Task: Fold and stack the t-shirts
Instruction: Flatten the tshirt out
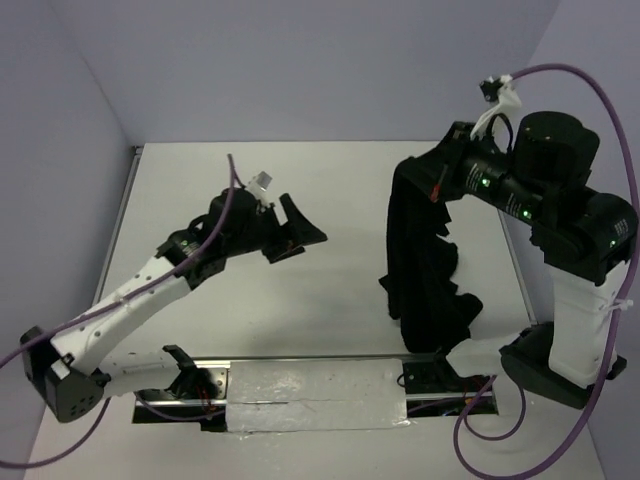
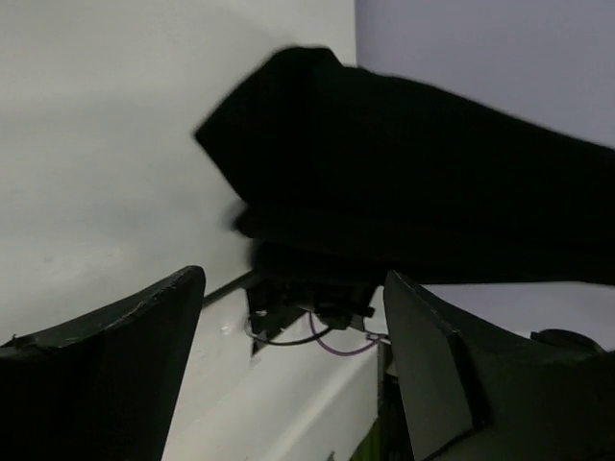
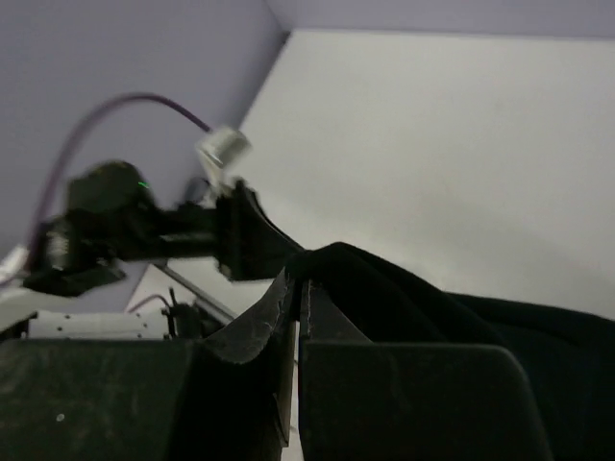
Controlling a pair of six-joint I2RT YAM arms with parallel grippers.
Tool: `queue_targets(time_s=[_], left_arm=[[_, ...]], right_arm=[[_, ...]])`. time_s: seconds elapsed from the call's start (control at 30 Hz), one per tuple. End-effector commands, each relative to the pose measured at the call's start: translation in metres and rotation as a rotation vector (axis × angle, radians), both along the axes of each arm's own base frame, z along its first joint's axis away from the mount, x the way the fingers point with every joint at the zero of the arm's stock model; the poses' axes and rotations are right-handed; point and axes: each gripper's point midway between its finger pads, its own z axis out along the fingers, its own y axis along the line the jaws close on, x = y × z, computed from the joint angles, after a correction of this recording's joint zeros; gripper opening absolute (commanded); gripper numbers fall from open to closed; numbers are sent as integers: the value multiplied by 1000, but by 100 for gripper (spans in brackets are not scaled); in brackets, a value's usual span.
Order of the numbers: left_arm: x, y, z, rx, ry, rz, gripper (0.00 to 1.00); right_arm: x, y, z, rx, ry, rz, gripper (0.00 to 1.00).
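The white table (image 1: pixel 330 200) has a thin metal edge (image 1: pixel 122 205) along its left side. Over the right half, the black t-shirt (image 1: pixel 432 305) hangs clear of the surface. A silvery taped strip (image 1: pixel 315 398) lies along the near edge, between the left arm base (image 1: pixel 65 385) and the right arm base (image 1: pixel 555 365).

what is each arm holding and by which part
The right gripper holds the black t-shirt, fingers shut on a fold at the top of the hanging cloth; which part is unclear. The left gripper is open, empty.
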Motion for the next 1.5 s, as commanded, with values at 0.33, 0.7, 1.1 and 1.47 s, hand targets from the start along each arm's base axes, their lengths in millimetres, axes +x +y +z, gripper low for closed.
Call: queue_targets(time_s=[0.33,0.7,1.1,1.47], left_arm=[[5,-61,-88,112,375,166,90],[6,48,-148,398,494,514,100],[-46,-26,-214,347,766,405,83],[-62,-61,-244,344,789,359,64]], right_arm=[[25,-45,45,-30,-172,-259,0],[59,-29,-130,-284,91,-208,0],[72,-49,-159,-279,109,-284,0],[66,-49,-162,-255,103,-231,0]])
